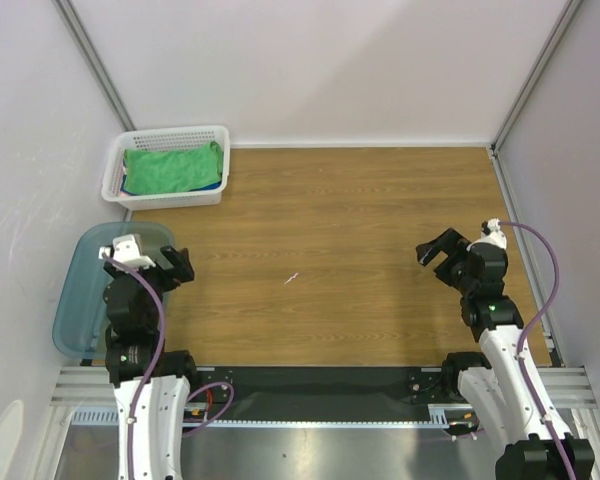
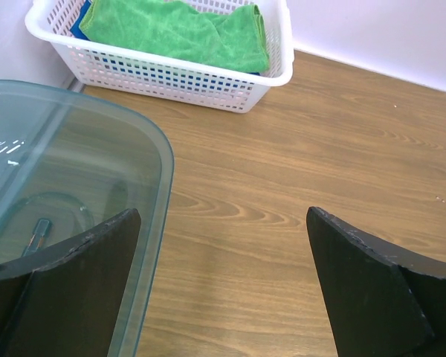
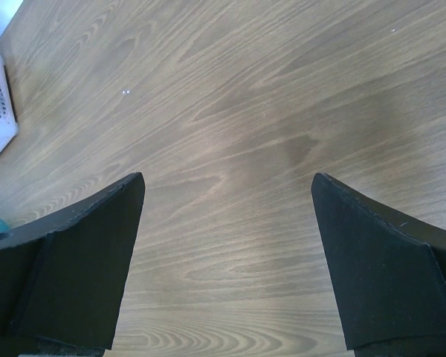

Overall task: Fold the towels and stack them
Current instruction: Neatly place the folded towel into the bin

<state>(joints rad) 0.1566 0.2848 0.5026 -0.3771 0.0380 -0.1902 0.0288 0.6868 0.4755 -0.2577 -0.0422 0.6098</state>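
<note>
Left claw (image 1: 179,267) is released, fingers spread wide with nothing between them; in the left wrist view it (image 2: 223,217) hangs over bare wood just beside the tub's rim. Right claw (image 1: 438,247) is the same: fully spread, gripping nothing, over bare desk (image 1: 330,230) in its own view (image 3: 227,178).

Hidden or unclear:
- Only the inner faces of the fingers show in both wrist views; the rest is cut off by the frame.
- The blue towel (image 2: 79,22) shows only as slivers at the basket's edges, under the green one. I can't see its shape or fold.
- Whatever lies lower in the basket is covered.
- A small dark rod-like shape shows through the tub wall in the left wrist view. I can't tell what it is.
- The right wrist view catches just a corner of the basket at its left edge.
- There's a tiny pale speck mid-desk, too small to identify.

Count: two arms, two claws, one white perforated basket (image 1: 165,198), one translucent teal tub (image 1: 78,310), two towels visible.

Towels: the green towel (image 1: 172,167) lies on top in the basket at the far left corner of the desk. It's bright terry cloth, loosely bunched with soft creases, and fills most of the basket. The blue one peeks out beneath it. Both sit well apart from either claw.

The tub sits at the desk's left edge, near the basket, beside the left arm.
</note>
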